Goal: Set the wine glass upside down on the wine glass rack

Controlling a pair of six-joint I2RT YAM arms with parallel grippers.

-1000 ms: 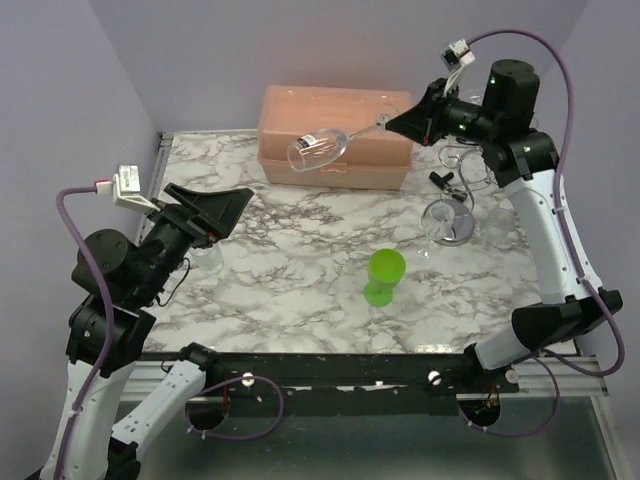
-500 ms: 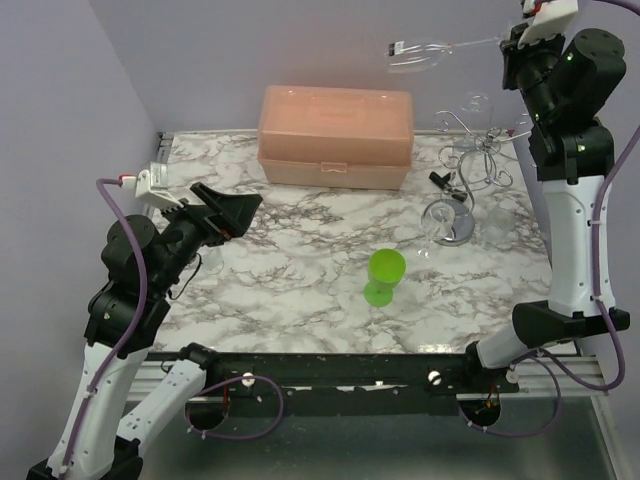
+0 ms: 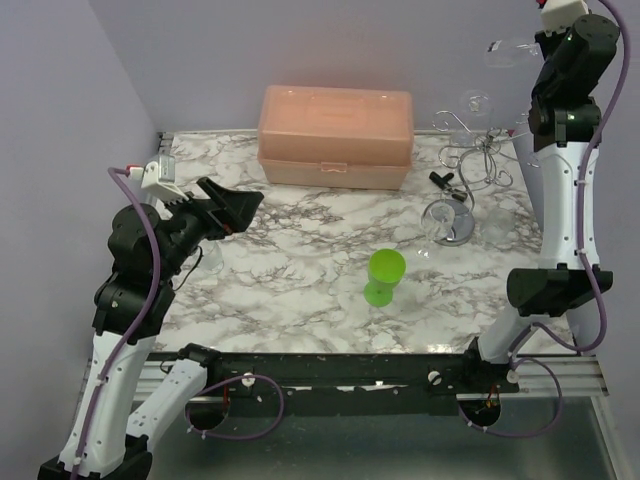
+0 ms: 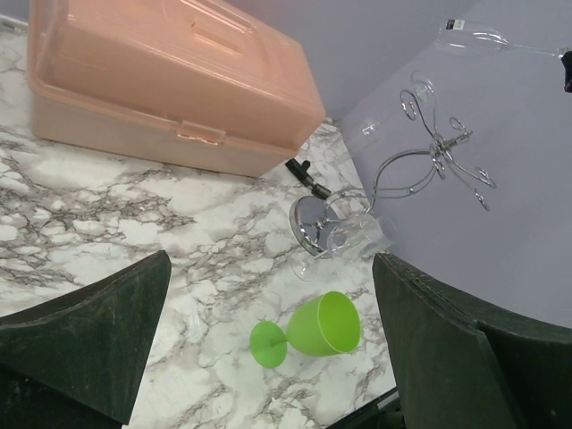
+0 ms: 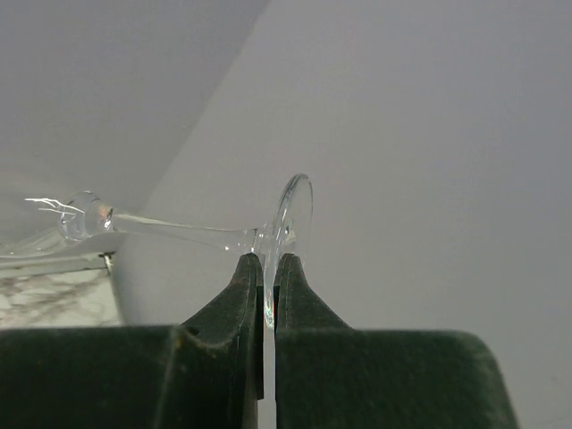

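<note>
step: carry phase, wine glass (image 3: 506,50) is gripped and up in the air, not yet on the wine glass rack (image 3: 472,158)
right claw (image 5: 269,268): pressed together on the edge of the glass foot, pinching it edge-on; stem and bowl stick out sideways from the fingers
left claw (image 3: 236,204): spread wide, holds nothing, hovers over the left side of the bench (image 3: 300,270), well apart from the rack
glass location: high over the back right of the bench, above the rack top and a little to its right, lying roughly level with bowl pointing left, touching only the claw
rack: upright at the right rear of the bench, round base down, curled arms on top; wire too thin to tell whether any arm is taken
next move (judged): roll the wrist so the bowl hangs down, lower beside a curled arm, slide the stem into the loop so the foot sits on the wire, then let go; the grip is on a thin rim, so turn slowly
pink box (image 3: 335,135): lid shut, contents hidden
green goblet (image 3: 384,275): looks upright mid-bench, nothing visible inside
clear glassware (image 3: 497,225): just beside the rack base, too faint to tell contents
</note>
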